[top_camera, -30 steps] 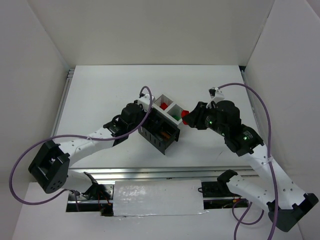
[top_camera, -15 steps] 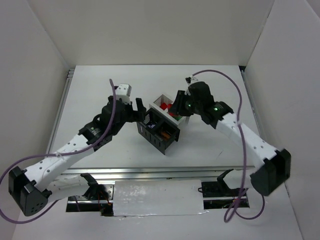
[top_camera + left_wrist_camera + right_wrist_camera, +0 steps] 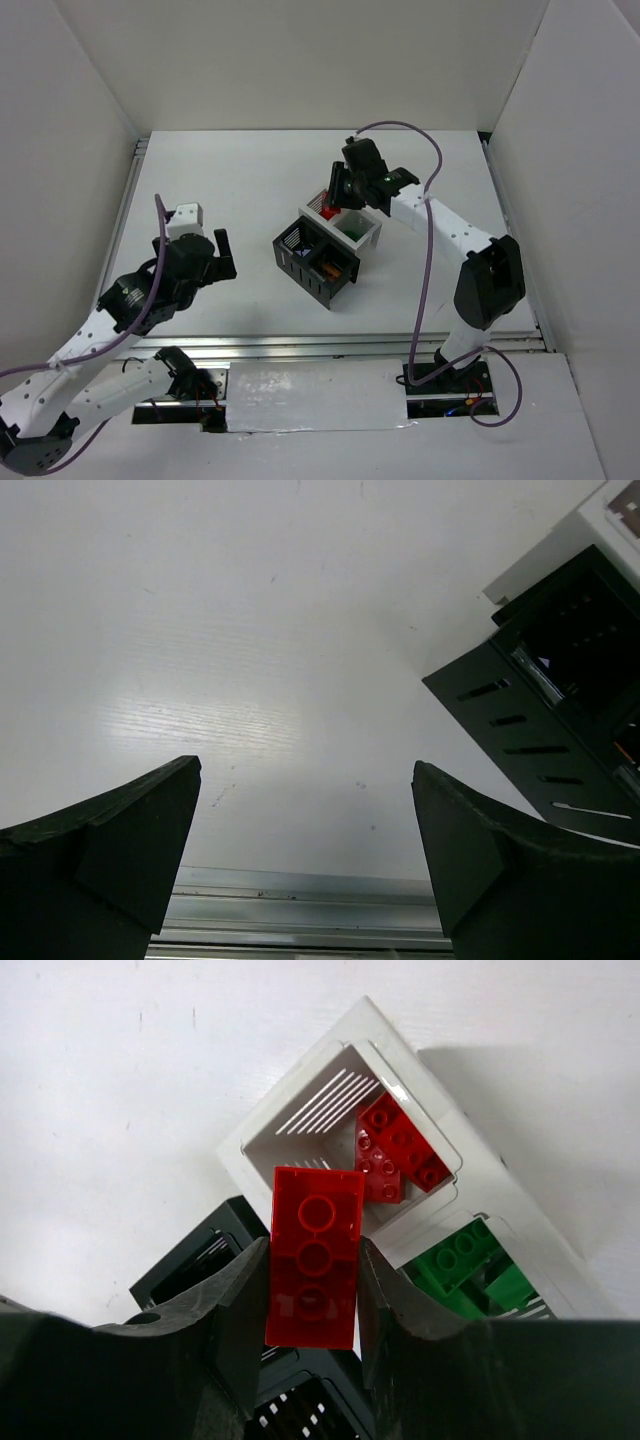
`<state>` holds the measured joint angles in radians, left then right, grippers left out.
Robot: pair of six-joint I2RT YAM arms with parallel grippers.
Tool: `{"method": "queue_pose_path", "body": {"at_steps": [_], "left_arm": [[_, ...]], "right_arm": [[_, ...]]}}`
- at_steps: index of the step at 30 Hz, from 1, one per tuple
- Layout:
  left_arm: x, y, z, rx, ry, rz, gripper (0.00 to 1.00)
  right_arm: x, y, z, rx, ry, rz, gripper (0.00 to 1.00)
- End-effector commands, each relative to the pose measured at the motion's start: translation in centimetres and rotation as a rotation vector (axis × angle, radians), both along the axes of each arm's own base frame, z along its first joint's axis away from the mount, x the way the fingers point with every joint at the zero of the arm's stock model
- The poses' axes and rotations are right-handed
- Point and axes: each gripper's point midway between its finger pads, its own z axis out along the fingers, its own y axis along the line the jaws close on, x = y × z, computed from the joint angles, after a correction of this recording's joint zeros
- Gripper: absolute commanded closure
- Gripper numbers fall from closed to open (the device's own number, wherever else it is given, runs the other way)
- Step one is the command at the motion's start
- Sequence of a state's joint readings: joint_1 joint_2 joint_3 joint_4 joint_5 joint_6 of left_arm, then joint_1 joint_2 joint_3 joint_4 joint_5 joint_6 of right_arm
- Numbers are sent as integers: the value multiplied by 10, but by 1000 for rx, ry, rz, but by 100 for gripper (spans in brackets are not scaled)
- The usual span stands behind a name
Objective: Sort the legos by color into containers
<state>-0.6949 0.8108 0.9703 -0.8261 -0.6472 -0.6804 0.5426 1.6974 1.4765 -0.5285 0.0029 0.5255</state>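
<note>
Four bins stand 2x2 at mid-table. The back white bin [image 3: 312,204] holds red legos [image 3: 395,1155]. The right white bin [image 3: 368,236] holds green legos [image 3: 465,1260]. The front black bin [image 3: 322,285] shows an orange-brown piece [image 3: 331,266]; the left black bin [image 3: 288,243] shows a bluish piece. My right gripper [image 3: 340,195] hovers over the back white bin [image 3: 300,1090], shut on a red lego [image 3: 313,1257]. My left gripper [image 3: 207,262] is open and empty, left of the bins, with the black bin [image 3: 540,720] at its right.
An aluminium rail [image 3: 330,345] runs along the table's front edge and shows just below my left fingers [image 3: 300,900]. White walls close in the table on three sides. The right arm's purple cable [image 3: 425,215] loops above the bins.
My right gripper has carried the red lego from near the right white bin to above the back white bin. My left arm has drawn back to the left, away from the bins.
</note>
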Motion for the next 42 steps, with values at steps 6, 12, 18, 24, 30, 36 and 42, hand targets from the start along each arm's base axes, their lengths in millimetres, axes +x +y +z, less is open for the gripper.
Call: {"method": "queue_pose_path", "body": {"at_steps": [6,12,18,24,30,36,42], "left_arm": [[-6,20,16,-23,-73,96,1],[-8,25,18,-36,-87,113,1],[-8,27,17,-29,-86,121,1],[-8,26,17,-25,-81,121,0],[-8,27,15,-17,-73,127,0],[-8,25,16,-22,-80,110,0],[-8,24,17,-27,-81,110,1]], "right_arm": [[19,1,21,-29,-66,-16,100],[18,3,22,-18,-63,-5,100],[16,0,22,-23,-69,-9,100],[19,0,22,-35,-78,-12,100],[27,-1,20,-66,-74,-26,92],[32,3,17,-68,-68,-16,74],[32,7,16,-64,-46,-6,14]]}}
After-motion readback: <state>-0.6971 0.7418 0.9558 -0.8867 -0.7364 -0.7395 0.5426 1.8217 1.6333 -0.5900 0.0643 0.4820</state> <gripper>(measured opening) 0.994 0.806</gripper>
